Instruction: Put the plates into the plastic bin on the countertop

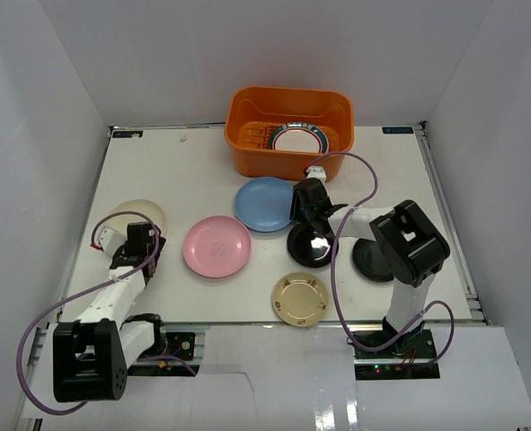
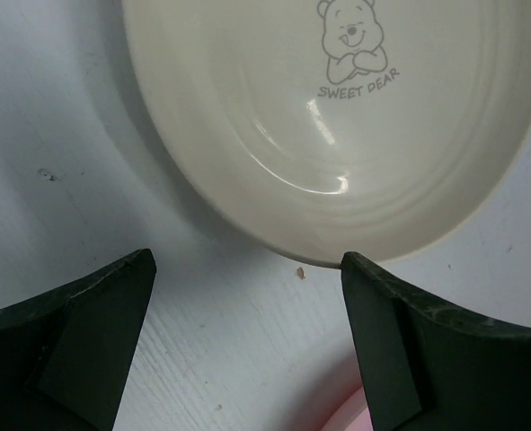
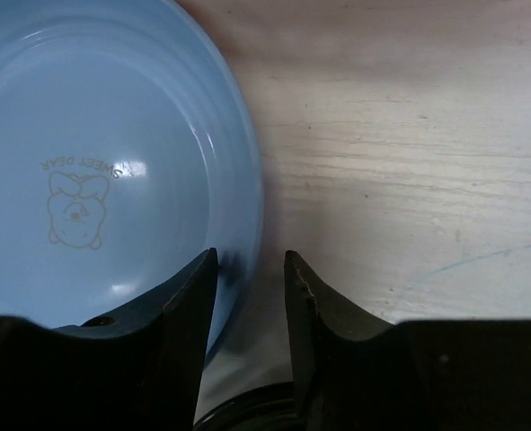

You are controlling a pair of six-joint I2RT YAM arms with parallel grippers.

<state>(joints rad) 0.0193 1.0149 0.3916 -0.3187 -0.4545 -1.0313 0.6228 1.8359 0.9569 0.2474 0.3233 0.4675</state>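
The orange plastic bin (image 1: 247,135) stands at the back of the white countertop (image 1: 175,171) with a green-rimmed white plate (image 1: 299,140) inside. My right gripper (image 1: 305,212) (image 3: 250,257) straddles the right rim of the light blue plate (image 1: 261,203) (image 3: 94,162). One finger is over the plate and the other over the countertop, with a gap still showing. My left gripper (image 1: 139,235) (image 2: 247,265) is wide open just short of the cream plate (image 1: 139,214) (image 2: 337,117), its right fingertip at the rim. Pink (image 1: 216,246), gold (image 1: 301,298), black-and-silver (image 1: 306,251) and plain black (image 1: 369,260) plates lie on the countertop.
White walls enclose the countertop on three sides. The right arm reaches over the black-and-silver plate, and its purple cable loops above the plain black plate. A pink rim edge (image 2: 355,415) shows at the bottom of the left wrist view.
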